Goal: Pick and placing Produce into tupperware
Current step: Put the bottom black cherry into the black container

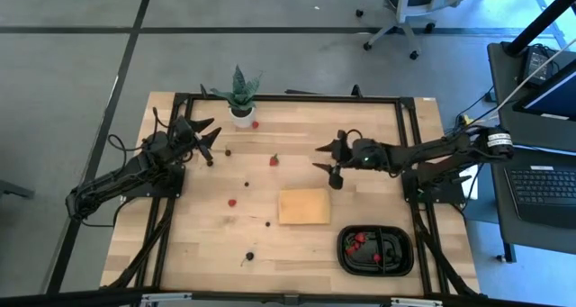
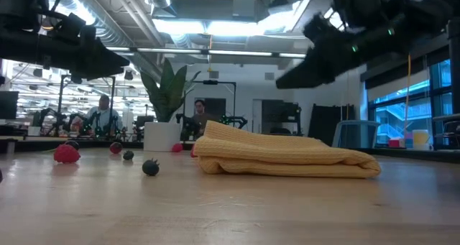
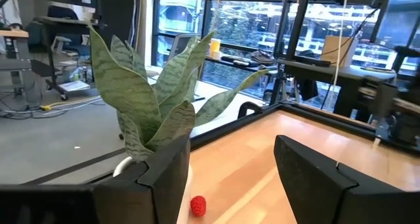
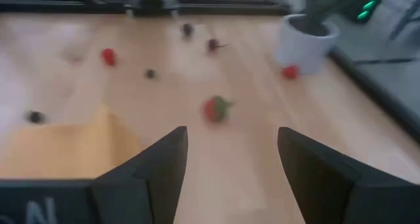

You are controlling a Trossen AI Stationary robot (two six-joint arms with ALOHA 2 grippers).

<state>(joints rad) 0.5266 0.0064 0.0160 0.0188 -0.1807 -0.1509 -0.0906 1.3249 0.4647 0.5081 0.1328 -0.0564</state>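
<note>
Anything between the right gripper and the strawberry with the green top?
Nothing: bare wood between the right gripper and the strawberry, clear in the high view and right wrist view.

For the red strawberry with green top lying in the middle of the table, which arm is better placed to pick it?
Right, probably. The right hand is open, hovering near the strawberry, which sits between its fingers in the right wrist view. The left hand faces the plant.

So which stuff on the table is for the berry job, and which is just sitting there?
For the job:
- red berries
- dark berries
- black tray, some berries already inside
- left pincer and right pincer, both open

Just sitting there:
- potted plant
- tan pad
</note>
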